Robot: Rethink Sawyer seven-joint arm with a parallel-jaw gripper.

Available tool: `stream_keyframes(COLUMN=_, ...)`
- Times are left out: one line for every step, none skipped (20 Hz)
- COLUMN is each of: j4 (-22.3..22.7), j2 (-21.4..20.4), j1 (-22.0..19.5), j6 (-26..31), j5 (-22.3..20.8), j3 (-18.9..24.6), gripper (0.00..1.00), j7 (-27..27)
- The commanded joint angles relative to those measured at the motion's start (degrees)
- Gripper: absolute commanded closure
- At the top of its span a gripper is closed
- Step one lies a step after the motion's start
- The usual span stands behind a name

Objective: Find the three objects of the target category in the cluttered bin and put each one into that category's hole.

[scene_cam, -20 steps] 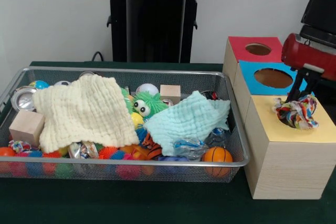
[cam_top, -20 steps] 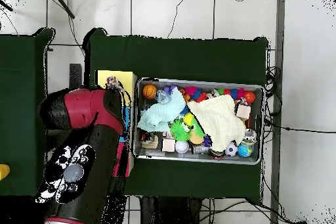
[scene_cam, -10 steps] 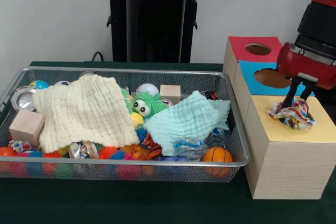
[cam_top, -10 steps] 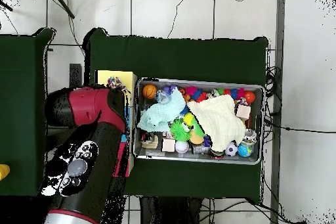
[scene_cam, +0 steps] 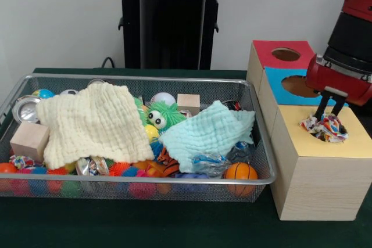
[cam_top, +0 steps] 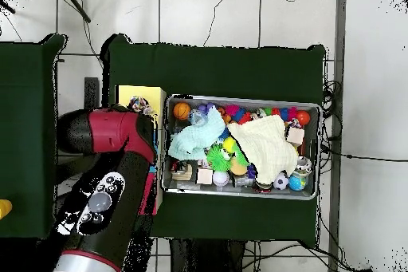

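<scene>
Rope toy (scene_cam: 324, 127) sits in the yellow box's hole (scene_cam: 323, 133), partly sunk, under the gripper (scene_cam: 327, 108).
Fingers are right at it, fully shut; release looks near, though I can't tell how many targets remain in the wire bin (scene_cam: 263, 161). Dark green table (scene_cam: 145, 225), white wall behind.

Hand (scene_cam: 327, 112) over rope toy (scene_cam: 324, 128) — sunk in yellow hole.
</scene>
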Motion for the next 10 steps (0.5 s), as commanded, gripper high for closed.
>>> stream_keyframes(j4=7.8, j2=4.7, j1=0.6, j6=4.0, j5=4.7, j3=2.2, gripper=1.0, j7=21.6)
stream_keyframes(j4=7.6, j2=5.7, j1=0.6, j6=3.9, j5=5.0, j3=2.0, gripper=1.0, j7=22.3)
stream_keyframes(j4=7.4, j2=6.4, j1=0.7, j6=3.2, j5=5.1, j3=1.7, gripper=1.0, j7=22.8)
stream_keyframes(j4=6.9, j2=7.9, j1=1.0, j6=2.6, j5=4.8, j3=0.8, gripper=1.0, j7=23.5)
stream_keyframes(j4=6.3, j2=8.8, j1=1.2, j6=2.5, j5=4.5, j3=0.3, gripper=1.0, j7=23.6)
stream_keyframes(j4=5.7, j2=10.3, j1=1.6, j6=1.7, j5=4.1, j3=-0.6, gripper=1.0, j7=24.1)
stream_keyframes(j4=5.6, j2=11.0, j1=1.6, j6=0.4, j5=4.1, j3=-0.8, gripper=1.0, j7=24.3)
stream_keyframes(j4=5.4, j2=11.8, j1=1.6, j6=-0.9, j5=4.1, j3=-0.9, gripper=1.0, j7=24.5)
stream_keyframes(j4=4.8, j2=12.8, j1=1.8, j6=-1.0, j5=4.1, j3=-1.5, gripper=1.0, j7=24.9)
stream_keyframes(j4=4.2, j2=13.7, j1=2.0, j6=-1.1, j5=4.0, j3=-2.0, gripper=1.0, j7=25.3)
